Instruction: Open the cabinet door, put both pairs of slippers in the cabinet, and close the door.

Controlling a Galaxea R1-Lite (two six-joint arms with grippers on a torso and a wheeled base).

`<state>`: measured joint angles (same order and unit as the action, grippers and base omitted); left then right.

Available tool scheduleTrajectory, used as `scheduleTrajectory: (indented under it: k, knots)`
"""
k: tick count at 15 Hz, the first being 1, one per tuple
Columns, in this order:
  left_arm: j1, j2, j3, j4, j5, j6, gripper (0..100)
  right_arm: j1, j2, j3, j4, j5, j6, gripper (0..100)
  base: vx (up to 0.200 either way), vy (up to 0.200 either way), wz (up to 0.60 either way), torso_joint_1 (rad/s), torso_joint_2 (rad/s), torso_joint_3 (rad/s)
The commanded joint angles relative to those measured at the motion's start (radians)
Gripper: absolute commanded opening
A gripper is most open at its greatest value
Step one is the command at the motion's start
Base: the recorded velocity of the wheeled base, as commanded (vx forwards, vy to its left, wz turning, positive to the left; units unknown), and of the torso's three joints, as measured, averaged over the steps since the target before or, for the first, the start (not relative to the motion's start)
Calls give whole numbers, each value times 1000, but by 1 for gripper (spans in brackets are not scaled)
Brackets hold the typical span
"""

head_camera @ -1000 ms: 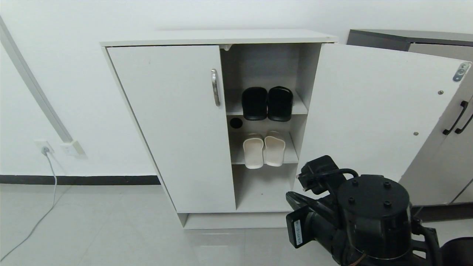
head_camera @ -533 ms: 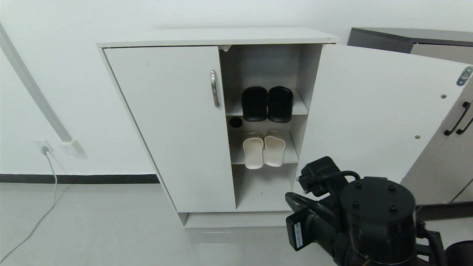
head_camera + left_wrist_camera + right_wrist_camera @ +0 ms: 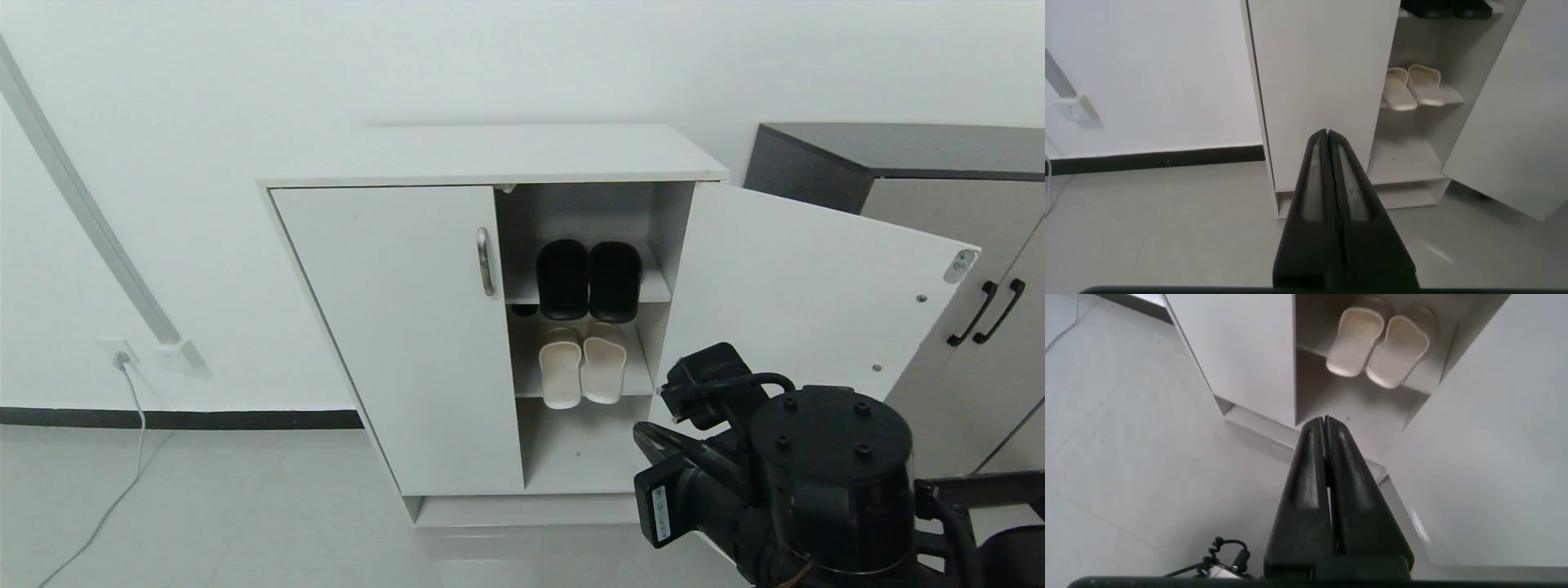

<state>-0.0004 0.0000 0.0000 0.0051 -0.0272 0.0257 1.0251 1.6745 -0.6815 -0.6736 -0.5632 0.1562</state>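
Inside cabinet [image 3: 490,155], black slippers [image 3: 588,280], white slippers [image 3: 582,363] below

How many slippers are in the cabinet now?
4. Two black slide slippers sit side by side on the upper shelf, two cream slide slippers on the shelf below. The shut left door could hide more.

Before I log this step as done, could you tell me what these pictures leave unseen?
Head view: the closed door hides the left half of the cabinet.
Head view: the open door turns its outer face away.
Left wrist view: the edge cuts off the black slippers.
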Motion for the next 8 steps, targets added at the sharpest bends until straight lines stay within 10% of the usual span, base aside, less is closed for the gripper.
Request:
scheduleTrajectory:
  k: [1, 8]
  knots:
    - [0, 0, 0, 1, 0, 0, 0, 0, -5, 0, 0, -1, 0, 0, 0, 0, 0, 134, -471, -330]
    - [0, 0, 0, -1, 0, 0, 0, 0, -7, 5, 0, -1, -9, 0, 0, 0, 0, 162, -477, -317]
